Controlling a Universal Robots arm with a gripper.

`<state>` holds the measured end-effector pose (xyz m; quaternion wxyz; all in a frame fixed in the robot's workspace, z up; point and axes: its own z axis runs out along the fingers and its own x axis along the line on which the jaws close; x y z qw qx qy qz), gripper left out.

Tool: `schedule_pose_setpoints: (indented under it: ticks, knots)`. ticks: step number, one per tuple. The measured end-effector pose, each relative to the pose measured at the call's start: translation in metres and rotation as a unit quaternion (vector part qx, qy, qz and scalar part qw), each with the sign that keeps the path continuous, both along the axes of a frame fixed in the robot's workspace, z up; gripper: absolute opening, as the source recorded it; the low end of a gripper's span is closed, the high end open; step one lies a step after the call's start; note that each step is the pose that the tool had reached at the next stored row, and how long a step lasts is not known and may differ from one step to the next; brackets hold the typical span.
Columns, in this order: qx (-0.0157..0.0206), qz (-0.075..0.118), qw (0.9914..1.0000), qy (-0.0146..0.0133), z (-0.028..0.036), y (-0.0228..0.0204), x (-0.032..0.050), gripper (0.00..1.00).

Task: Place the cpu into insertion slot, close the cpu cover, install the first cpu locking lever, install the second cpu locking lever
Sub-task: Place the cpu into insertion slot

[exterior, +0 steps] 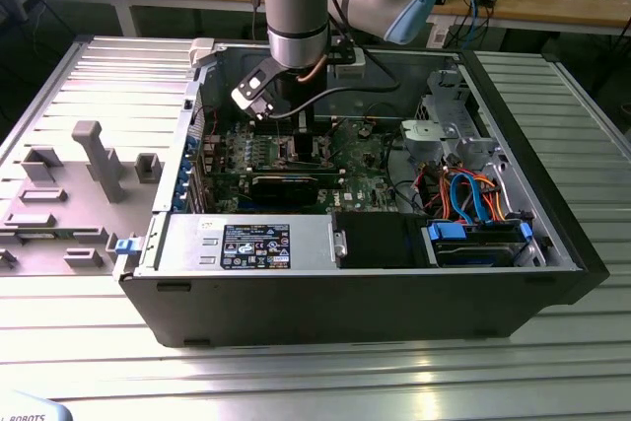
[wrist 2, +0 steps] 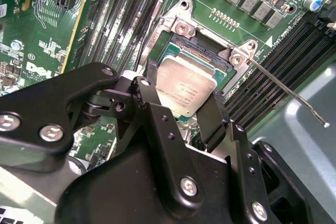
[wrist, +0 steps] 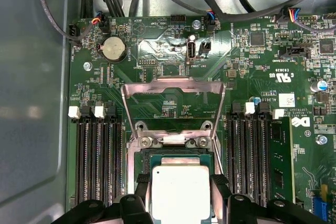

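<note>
Holding the cpu (wrist: 180, 192) by two opposite edges, the gripper (wrist 2: 184, 98) was closed on it, one black finger (wrist 2: 152, 95) on each side. Chip was dull-silver face up, directly over the insertion slot (wrist 2: 185, 51) at mid motherboard (wrist: 157, 51). Part of the socket's dark contact field showed past the chip's far edge. Could not tell whether the underside was touching the socket or just above it.

The cpu cover (wrist: 173, 83) stood swung open behind the socket, its window showing bare board. One locking lever (wrist 2: 286, 90) angled free, out over the memory slots (wrist: 97, 156). The exterior view had the arm reaching down into the open computer case (exterior: 345, 293).

Judged the first step, placing the chip, to be in hand and unfinished; cover and levers not yet closed. Seating would call for the chip level and square to the socket rim, let down without sliding, since a skewed drop could bend contacts. Fingers would need room between chip and rim to let go.
</note>
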<state>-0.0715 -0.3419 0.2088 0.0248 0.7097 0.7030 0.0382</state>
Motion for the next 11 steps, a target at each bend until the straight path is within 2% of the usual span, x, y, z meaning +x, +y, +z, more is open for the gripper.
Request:
schedule_pose_setpoints:
  ticks: [4,11]
  knots:
    - [-0.0017,-0.001,1.00000,0.0000,-0.0004,0.0011,0.0000,0.54]
    - [-0.0023,0.012,0.99992,0.0000,-0.0017,0.0019,-0.0002,0.54]
